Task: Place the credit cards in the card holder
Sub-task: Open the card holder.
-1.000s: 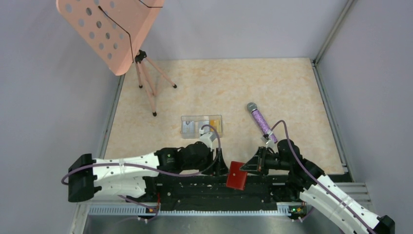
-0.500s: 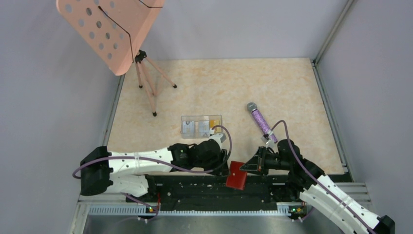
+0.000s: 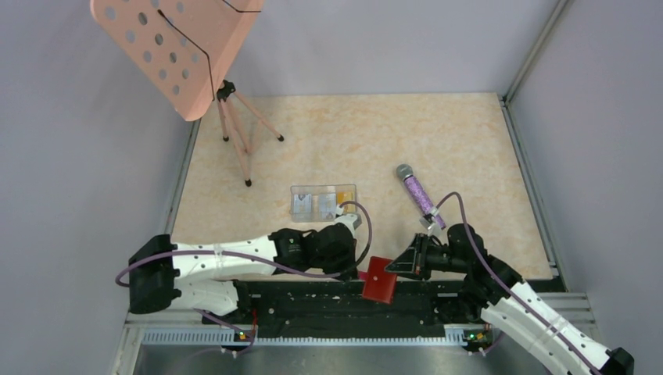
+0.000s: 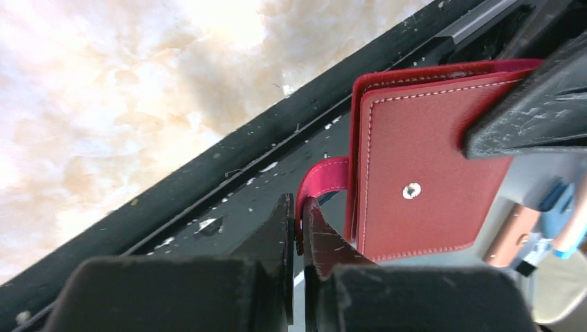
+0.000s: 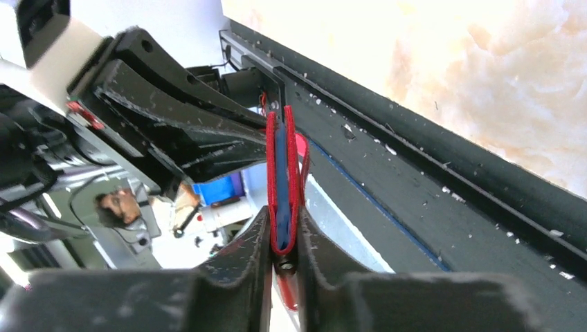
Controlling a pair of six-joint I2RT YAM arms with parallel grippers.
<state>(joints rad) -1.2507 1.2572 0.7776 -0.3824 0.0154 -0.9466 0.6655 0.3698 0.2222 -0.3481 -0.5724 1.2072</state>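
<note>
**Left pincer (image 4: 299, 221) nips the strap, right pincer (image 5: 282, 228) steadies the holder (image 4: 422, 180)**

The right pincer is closed hard on one edge of the red holder, carrying it clear of the bench (image 3: 469, 141). The holder hangs over the black rail (image 3: 328, 301) at the near edge, about midway along it. Seen from the right wrist it is edge-on, its two leaves pressed together. A blue strip shows between them; lining or a card, I cannot tell.

The left pincer is nearly shut on the free end of the strap (image 4: 322, 181), which curls out from behind the holder. The snap stud (image 4: 412, 189) on the face is bare, so the strap looks undone. This reads as a two-sided hold: one side anchors the body while the other draws the strap back so the leaves can part. The opening step seems to be in hand, with loading not yet begun.

The cards (image 3: 346, 199) lie in a clear tray (image 3: 323, 188) near the middle of the bench, farther from the near edge than the left pincer and apart from the holder. None is in either pincer. A thin strap could slip from so small a bite.
</note>
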